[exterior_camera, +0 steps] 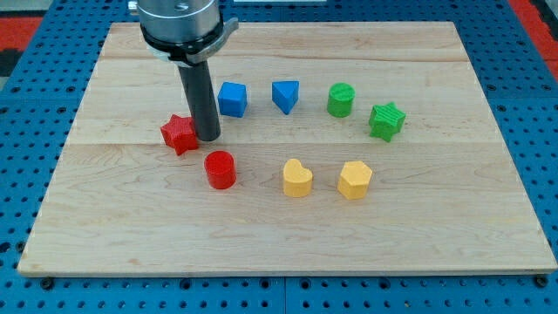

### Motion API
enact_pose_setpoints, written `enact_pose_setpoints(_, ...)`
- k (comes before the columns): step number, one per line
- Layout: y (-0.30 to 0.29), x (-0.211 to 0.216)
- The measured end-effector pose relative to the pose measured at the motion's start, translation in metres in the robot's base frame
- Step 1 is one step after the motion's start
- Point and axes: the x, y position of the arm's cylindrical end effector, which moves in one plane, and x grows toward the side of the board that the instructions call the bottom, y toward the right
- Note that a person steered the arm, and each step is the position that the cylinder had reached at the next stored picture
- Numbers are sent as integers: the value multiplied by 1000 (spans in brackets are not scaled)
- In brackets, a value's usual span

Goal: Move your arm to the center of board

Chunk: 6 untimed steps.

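While my tip [208,137] rests just right of the red star [179,133], seemingly touching, board [436,218] centre lies right; sweeping there risks clipping the red cylinder [220,169]. Fingers: none fitted, no state to tell.

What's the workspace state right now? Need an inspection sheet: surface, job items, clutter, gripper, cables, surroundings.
Surface: wooden board, flat, pale planks.
Job's things: my tip rests left of the board's middle, right beside the red star, above the red cylinder.
Clutter: blue cube, blue triangle block, green cylinder, green star, yellow heart, yellow hexagon block; all lie apart from one another.
Grippers: none fitted; a dark rod only.
Cables: nothing seen.
Surroundings: blue pegboard around the board; red patches at the top corners.
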Motion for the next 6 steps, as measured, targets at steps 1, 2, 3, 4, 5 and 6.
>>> enact_pose_setpoints(1, 15, 0)
enact_pose_setpoints(2, 22, -1)
enact_pose_setpoints(3, 22, -1)
enact_pose_setpoints(4, 39, 21)
enact_pose_setpoints(5, 83, 18)
enact_pose_setpoints(6, 120, 13)
